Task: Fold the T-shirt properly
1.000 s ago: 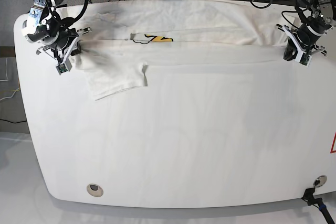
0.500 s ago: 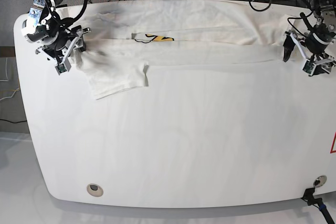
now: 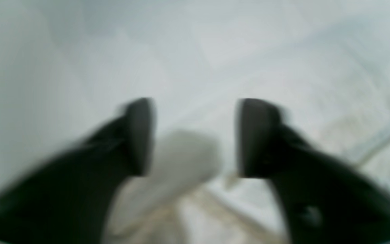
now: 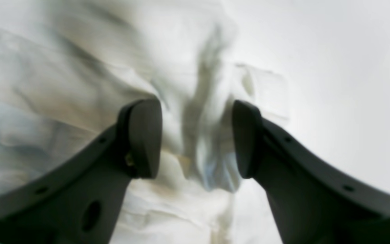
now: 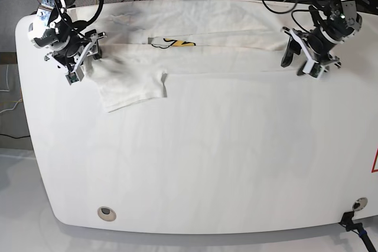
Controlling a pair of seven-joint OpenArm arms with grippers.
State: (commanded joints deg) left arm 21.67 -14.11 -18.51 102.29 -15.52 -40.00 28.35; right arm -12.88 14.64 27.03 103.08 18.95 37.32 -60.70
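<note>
Both grippers, left gripper point(image 5: 302, 57) and right gripper point(image 5: 86, 54), gape empty over the T-shirt point(image 5: 201, 51); closing risks pinching several layers, bunching the fold.

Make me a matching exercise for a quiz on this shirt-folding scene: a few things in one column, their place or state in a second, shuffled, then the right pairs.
Column one:
1. left claw
2. right claw
3. T-shirt
4. sleeve

Column two:
A. spread along the far edge of the table, folded into a long band
B. open, at the band's end on the base view's right
C. sticks out from the band toward the near side
D. open, over bunched cloth on the base view's left

Pairs: 1-B, 2-D, 3-A, 4-C
</note>
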